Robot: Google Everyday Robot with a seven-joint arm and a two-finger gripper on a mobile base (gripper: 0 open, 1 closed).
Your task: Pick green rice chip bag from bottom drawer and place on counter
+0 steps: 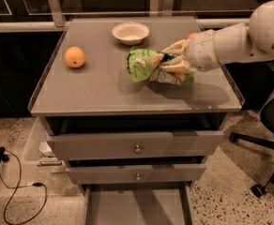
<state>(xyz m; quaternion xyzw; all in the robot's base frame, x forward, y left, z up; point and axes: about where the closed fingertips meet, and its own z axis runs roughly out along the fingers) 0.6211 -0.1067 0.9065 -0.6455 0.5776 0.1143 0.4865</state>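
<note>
The green rice chip bag (144, 63) is crinkled and held just above the counter (104, 90), right of its middle. My gripper (171, 62) reaches in from the right and is shut on the bag's right end. The white arm (240, 39) stretches over the counter's right side. The bottom drawer (136, 206) is pulled open at the foot of the cabinet, and its grey floor shows nothing in it.
An orange (74, 57) sits at the counter's left. A white bowl (130, 32) stands at the back middle. A red apple (191, 35) is mostly hidden behind the arm. Two knobbed drawers (137, 146) stand slightly open. An office chair (268, 139) stands at right; cables (15, 191) lie on the floor at left.
</note>
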